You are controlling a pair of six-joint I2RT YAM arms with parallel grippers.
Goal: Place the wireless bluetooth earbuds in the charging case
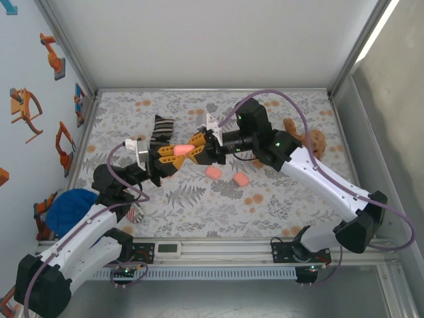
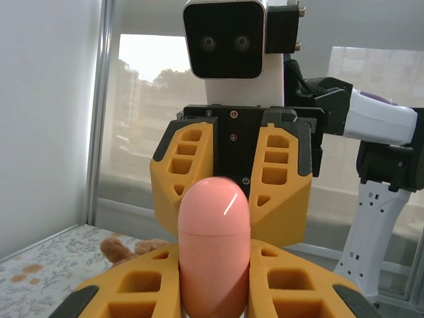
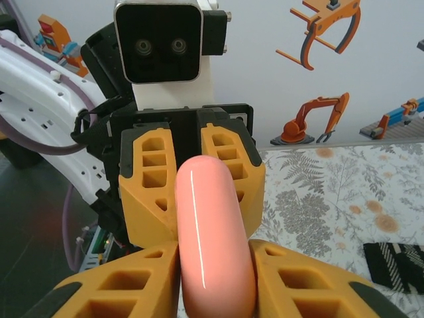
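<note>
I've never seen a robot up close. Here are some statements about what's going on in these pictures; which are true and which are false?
1. The salmon-pink pill-shaped plastic case lies on the table. False: it is held in the air, clamped at one end by the left gripper and at the other by the right gripper.
2. The grippers have orange-yellow fingers. True.
3. The case stands wide open. False: it looks closed, with just a thin seam across it in the left wrist view.
4. A brown plush toy lies beside the right arm. True.
5. The table is covered by a plain white sheet. False: it is a floral cloth with grey leaves and orange blotches.
</note>
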